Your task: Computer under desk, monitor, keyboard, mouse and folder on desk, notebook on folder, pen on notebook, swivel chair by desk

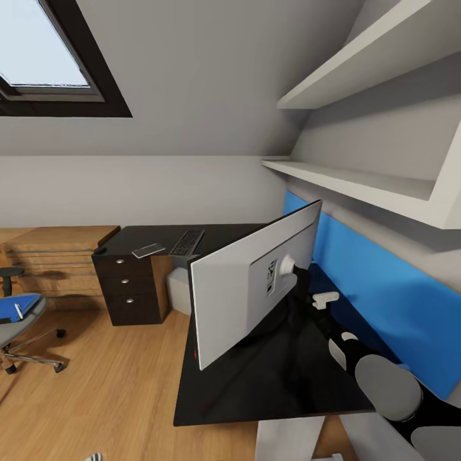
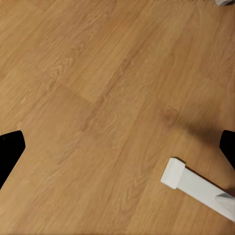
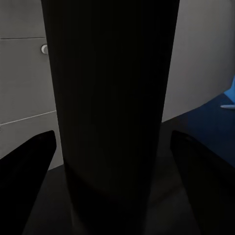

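Observation:
The monitor (image 1: 250,288) stands on the black desk (image 1: 275,384) with its pale grey back toward me. My right arm reaches in from the lower right. In the right wrist view my right gripper (image 3: 111,137) is open around the monitor's black stand (image 3: 112,98), a finger close on each side. The keyboard (image 1: 187,242), the notebook (image 1: 148,250) and the small dark mouse (image 1: 100,249) lie on the desk's far wing. The computer (image 1: 178,289) sits under it. The swivel chair (image 1: 25,326) at far left carries the blue folder (image 1: 14,308) and the pen (image 1: 19,312). My left gripper (image 2: 117,147) hangs open over the floor.
Dark drawers (image 1: 131,288) close off the desk's far end, beside a wooden drawer chest (image 1: 57,256). White shelves (image 1: 358,179) and a blue wall panel (image 1: 384,294) run along the right. A white leg (image 2: 196,188) rests on the wood floor (image 2: 98,88).

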Tool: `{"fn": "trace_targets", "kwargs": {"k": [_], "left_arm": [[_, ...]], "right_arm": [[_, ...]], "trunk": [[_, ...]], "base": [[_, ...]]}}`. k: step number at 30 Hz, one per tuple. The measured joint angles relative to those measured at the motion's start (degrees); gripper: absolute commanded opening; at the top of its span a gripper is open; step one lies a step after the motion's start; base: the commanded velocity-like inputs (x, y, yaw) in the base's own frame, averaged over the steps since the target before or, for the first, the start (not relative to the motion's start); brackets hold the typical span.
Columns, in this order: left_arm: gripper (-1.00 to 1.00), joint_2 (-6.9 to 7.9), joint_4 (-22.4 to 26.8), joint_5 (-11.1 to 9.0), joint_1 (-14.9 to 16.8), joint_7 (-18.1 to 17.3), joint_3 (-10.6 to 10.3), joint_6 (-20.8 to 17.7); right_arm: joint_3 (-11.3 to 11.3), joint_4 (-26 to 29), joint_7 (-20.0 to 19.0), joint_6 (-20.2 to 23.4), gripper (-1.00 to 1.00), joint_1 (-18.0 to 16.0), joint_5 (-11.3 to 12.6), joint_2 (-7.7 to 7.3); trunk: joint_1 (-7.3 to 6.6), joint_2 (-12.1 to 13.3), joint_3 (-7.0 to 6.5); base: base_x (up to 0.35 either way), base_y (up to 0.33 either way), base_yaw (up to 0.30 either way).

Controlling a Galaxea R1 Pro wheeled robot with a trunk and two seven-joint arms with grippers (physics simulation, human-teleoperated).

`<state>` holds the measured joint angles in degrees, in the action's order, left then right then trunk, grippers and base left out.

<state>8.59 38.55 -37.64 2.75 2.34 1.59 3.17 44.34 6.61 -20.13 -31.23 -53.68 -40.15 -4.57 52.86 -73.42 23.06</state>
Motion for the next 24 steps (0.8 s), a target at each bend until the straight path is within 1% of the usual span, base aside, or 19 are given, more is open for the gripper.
{"fn": "trace_targets", "kwargs": {"k": [6,9,11,18,24], "left_arm": [[1.0,0.0,0.0,0.0,0.0,0.0,0.0,0.1],[1.0,-0.01,0.0,0.0,0.0,0.0,0.0,0.0],[1.0,-0.01,0.0,0.0,0.0,0.0,0.0,0.0],[1.0,-0.01,0.0,0.0,0.0,0.0,0.0,0.0],[1.0,0.0,0.0,0.0,0.0,0.0,0.0,0.0]], "right_arm": [[-0.4,-1.5,0.0,-0.6,-1.0,0.0,0.3,0.04],[0.3,-2.2,-0.1,-1.4,-1.0,0.0,-1.3,0.06],[0.3,-2.2,-0.1,-1.4,-1.0,0.0,-1.7,0.07],[0.3,-2.2,-0.1,-1.4,-1.0,0.0,-1.6,0.06],[0.4,-2.1,-0.3,-0.8,-1.0,-1.0,-1.5,0.91]], "trunk": [[-0.36,0.0,0.0],[-0.47,0.0,-0.01],[-0.52,0.0,-0.01],[-0.48,0.0,-0.01],[0.14,0.0,-0.01]], "base": [[0.12,-0.079,0.0],[0.093,-0.083,0.0],[0.038,-0.034,0.0],[0.002,-0.021,0.0],[-0.071,-0.123,0.0]]}}
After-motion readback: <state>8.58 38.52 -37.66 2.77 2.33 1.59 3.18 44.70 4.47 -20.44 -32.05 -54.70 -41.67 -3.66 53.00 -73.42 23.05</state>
